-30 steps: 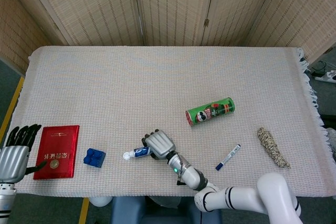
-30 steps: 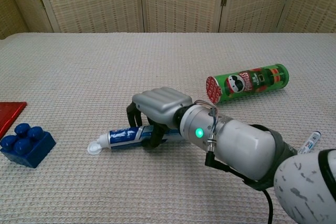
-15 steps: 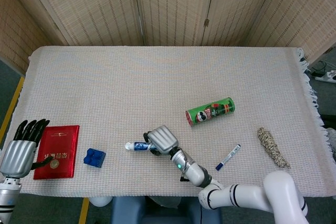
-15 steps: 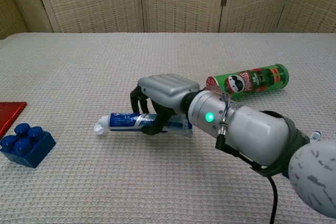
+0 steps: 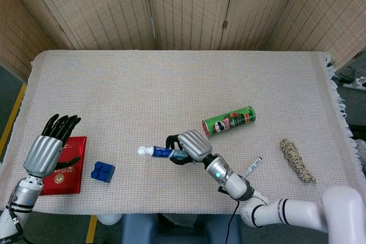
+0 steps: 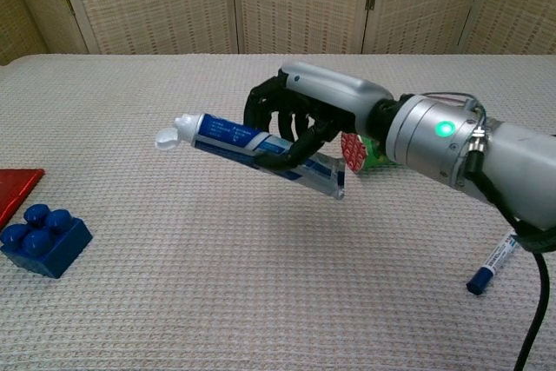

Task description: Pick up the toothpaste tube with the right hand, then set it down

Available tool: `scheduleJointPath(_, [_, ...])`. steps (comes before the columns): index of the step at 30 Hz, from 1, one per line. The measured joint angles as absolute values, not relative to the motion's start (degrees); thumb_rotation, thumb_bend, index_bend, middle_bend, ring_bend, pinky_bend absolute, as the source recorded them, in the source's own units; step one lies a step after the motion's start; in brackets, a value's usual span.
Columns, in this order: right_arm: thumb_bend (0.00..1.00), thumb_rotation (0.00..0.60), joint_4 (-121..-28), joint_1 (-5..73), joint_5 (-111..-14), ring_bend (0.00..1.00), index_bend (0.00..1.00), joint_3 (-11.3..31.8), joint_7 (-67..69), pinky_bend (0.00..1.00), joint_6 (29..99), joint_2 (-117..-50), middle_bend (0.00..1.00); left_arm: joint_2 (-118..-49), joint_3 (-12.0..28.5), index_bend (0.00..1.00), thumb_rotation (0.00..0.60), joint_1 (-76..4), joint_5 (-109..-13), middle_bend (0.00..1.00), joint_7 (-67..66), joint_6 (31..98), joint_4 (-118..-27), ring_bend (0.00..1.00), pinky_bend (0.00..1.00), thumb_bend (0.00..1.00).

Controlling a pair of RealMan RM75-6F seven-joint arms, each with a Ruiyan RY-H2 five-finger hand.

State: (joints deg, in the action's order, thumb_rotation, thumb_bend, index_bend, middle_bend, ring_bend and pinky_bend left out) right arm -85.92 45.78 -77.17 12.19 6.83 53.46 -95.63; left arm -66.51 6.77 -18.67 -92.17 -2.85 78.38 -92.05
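Right hand (image 6: 304, 119) grips toothpaste tube (image 6: 252, 147) w/ fingers curled round its middle; tube held clear of table (image 5: 171, 84), cap end pointing left, near green can (image 5: 229, 120). Left hand (image 5: 48, 147) empty, fingers spread, above red booklet (image 5: 66, 170).

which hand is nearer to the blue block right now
Left. The left hand hovers open above the red booklet, just left of the blue block; the right hand holds the toothpaste tube further off to its right.
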Motion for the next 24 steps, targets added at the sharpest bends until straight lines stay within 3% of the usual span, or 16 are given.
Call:
scheduleJointPath(13, [0.71, 0.600, -81.28, 44.61, -88.34, 0.67, 0.69, 8.99, 41.27, 0.63, 56.21, -93.35, 0.58, -71.32, 7.10, 0.01, 0.600, -22.91, -95.78, 0.13, -4.08, 77.85, -92.95, 0.11, 0.00, 0.19])
scheduleJointPath(24, [0.72, 0.600, -76.22, 47.19, -92.06, 0.67, 0.71, 6.61, 52.11, 0.63, 56.91, -97.38, 0.59, -74.97, 7.67, 0.01, 0.600, -25.67, -97.29, 0.13, -5.97, 77.86, -94.53, 0.11, 0.00, 0.19])
